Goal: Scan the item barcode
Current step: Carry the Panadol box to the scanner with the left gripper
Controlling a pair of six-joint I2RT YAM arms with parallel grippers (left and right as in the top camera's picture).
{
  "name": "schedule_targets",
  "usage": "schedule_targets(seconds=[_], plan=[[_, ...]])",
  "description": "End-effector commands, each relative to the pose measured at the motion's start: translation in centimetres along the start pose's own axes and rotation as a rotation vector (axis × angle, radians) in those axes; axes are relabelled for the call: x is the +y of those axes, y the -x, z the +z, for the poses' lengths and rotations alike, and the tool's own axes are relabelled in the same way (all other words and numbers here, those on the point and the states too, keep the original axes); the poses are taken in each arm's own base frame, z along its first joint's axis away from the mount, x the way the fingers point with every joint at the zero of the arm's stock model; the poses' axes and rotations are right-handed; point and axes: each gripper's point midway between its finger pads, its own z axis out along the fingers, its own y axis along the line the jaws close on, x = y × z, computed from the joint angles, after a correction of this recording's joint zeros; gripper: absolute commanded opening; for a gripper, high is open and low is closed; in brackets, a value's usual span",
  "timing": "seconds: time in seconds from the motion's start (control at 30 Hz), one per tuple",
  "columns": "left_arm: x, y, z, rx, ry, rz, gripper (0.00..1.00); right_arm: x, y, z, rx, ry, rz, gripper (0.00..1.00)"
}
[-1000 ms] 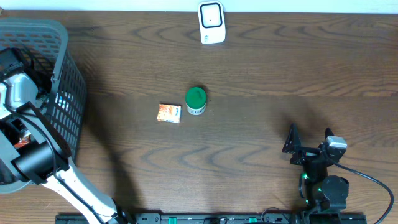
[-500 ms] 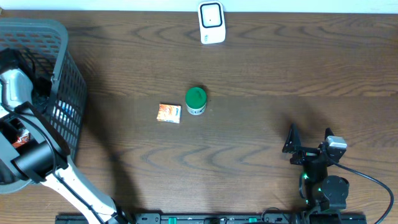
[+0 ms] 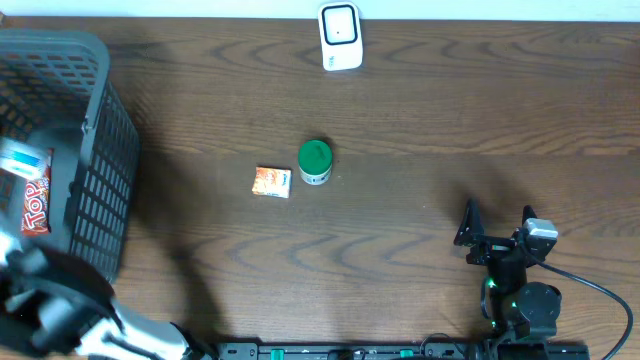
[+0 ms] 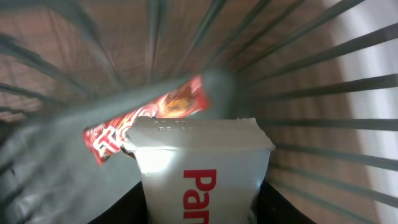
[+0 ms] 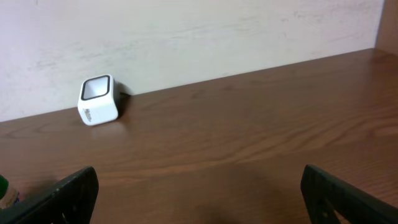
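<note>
A dark wooden table (image 3: 400, 110) is seen from above, and its left end is taken up by a grey wire basket (image 3: 100, 150). The left arm is shown only as a blur at the lower left corner, below the basket. In the left wrist view the left gripper (image 4: 200, 208) is seen above the basket, its jaws part-way closed on a white carton (image 4: 199, 155) printed with red letters; the carton is held upright between the dark fingers and fills the gap between them. Below the carton, a red wrapper (image 4: 149, 115) is seen lying against the basket's bars. The right gripper (image 5: 199, 180) is parked at the lower right of the table, with its jaws spread wide and nothing held between them. A white scanner (image 3: 340, 37) is stood at the far edge, well apart from the basket. Near the table's middle, a green-lidded jar (image 3: 315, 160) is placed just beside a small orange packet (image 3: 272, 181).
</note>
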Motion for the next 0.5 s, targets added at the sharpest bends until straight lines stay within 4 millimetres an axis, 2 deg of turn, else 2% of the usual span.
schedule_targets(seconds=[0.0,0.1,0.23,0.33,0.47], plan=[[-3.4,0.0,-6.5,-0.044,-0.219,-0.013,0.44,0.1,-0.1,0.0,0.000,0.004,0.010,0.99],[-6.3,-1.6,-11.3,-0.036,-0.395,0.014,0.43,0.1,-0.1,0.0,0.000,0.004,0.010,0.99],[-9.5,-5.1,-15.6,0.011,-0.538,0.071,0.44,0.1,-0.1,0.0,0.000,0.004,0.010,0.99],[-11.6,-8.9,-17.2,0.074,-0.583,0.146,0.44,0.1,-0.1,0.0,0.000,0.004,0.010,0.99],[-14.1,-14.4,-17.8,0.193,-0.603,0.248,0.44,0.1,-0.1,0.0,0.000,0.004,0.010,0.99]])
